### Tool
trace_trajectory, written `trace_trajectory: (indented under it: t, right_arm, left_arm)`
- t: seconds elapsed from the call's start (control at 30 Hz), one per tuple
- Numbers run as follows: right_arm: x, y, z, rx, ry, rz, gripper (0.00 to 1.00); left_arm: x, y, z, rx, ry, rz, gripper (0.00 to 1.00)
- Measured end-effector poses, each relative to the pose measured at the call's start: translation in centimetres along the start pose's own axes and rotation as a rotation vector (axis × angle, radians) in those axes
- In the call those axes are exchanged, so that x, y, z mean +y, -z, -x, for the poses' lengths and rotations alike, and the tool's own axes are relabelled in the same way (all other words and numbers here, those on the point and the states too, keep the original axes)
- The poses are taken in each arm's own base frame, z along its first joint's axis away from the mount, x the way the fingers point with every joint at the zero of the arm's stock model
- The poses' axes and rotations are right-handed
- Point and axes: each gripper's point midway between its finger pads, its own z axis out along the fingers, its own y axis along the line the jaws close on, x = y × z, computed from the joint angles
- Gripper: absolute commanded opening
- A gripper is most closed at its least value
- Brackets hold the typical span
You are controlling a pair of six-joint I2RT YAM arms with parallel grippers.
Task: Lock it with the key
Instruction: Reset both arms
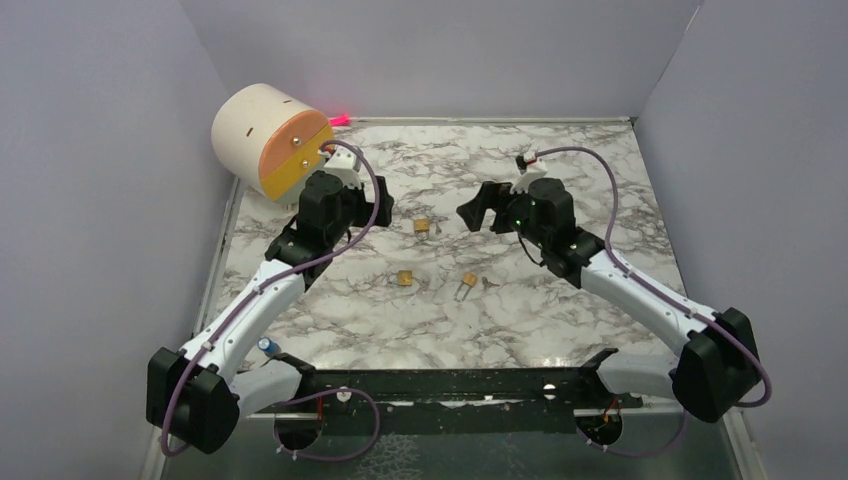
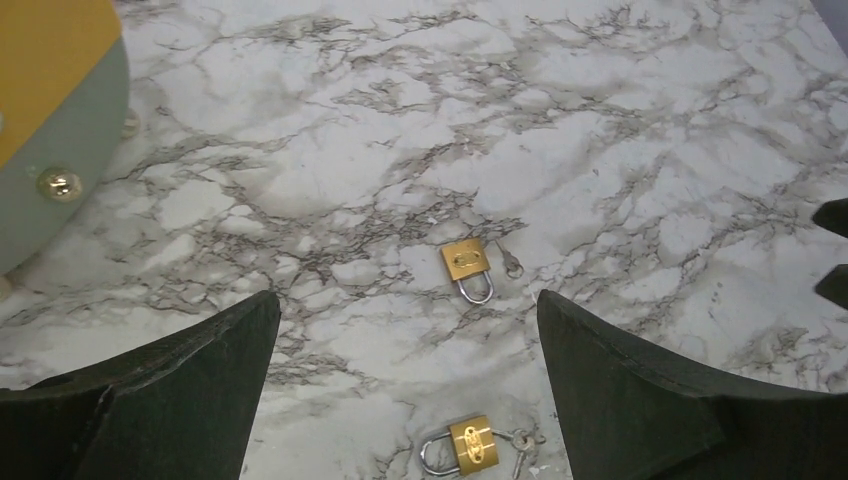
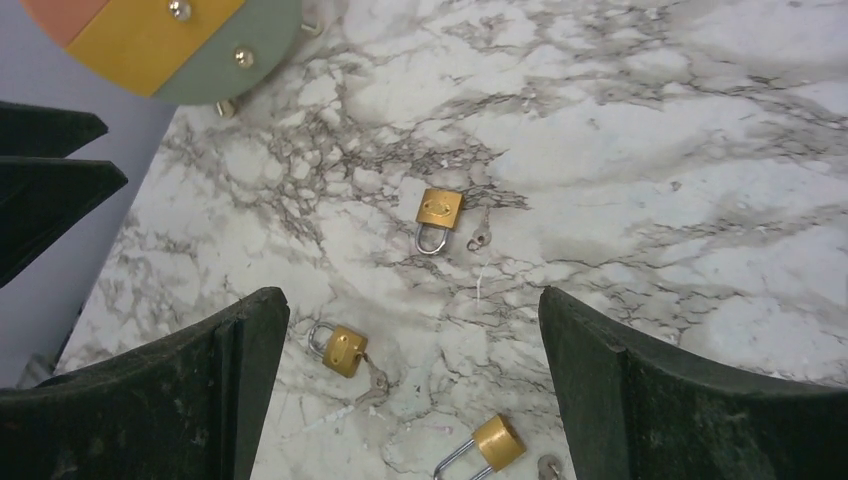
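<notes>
Worktop (image 1: pixel 560 310) carries three brass padlocks, lying flat and apart from one another near frame centre in the top view. In the right wrist view, the upper padlock (image 3: pixel 438 209) sits at centre with its key (image 3: pixel 479 236) loose just beside it, not inserted. The second padlock (image 3: pixel 343 349) is lower left, with the second key (image 3: pixel 372 385) at its body — inserted or not, I cannot tell. The third padlock (image 3: pixel 490 444) is at the bottom edge.

Grippers: the left gripper (image 2: pixel 408 300) has its jaws spread wide and holds nothing; the right gripper (image 3: pixel 412 298) is likewise wide and empty. Both hover above the locks with cameras looking down — judged a survey pose for picking a lock and its key.

A round drum (image 1: pixel 268 135) sits upper left, off to the side. No key is gripped, so locking is not yet begun.
</notes>
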Motion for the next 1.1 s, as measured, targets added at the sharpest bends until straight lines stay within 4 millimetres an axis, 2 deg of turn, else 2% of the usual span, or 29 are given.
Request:
trace_trajectory:
  t: [0.13, 0.27, 0.37, 0.63, 1.1]
  right_arm:
    - [-1.2, 1.8, 1.4, -0.091, -0.028, -0.074, 1.0]
    - [-2.1, 2.0, 1.0, -0.102, -0.042, -0.114, 1.0]
    - [-2.6, 1.9, 0.4, -0.087, -0.044, -0.131, 1.0]
    - [-2.8, 1.9, 0.4, -0.091, -0.044, -0.141, 1.0]
    - [-3.7, 1.5, -0.4, -0.069, -0.036, -0.182, 1.0]
  left_arm:
    - [2.1, 0.8, 1.1, -0.032, 0.004, 0.054, 0.99]
    - [3.3, 1.5, 2.4, -0.071, 0.013, 0.083, 0.99]
    - [3.4, 1.5, 2.4, -0.073, 0.014, 0.086, 0.99]
    - [3.5, 1.5, 1.8, -0.061, 0.014, 0.088, 0.99]
    - [3.4, 1.4, 1.8, -0.063, 0.013, 0.081, 0.99]
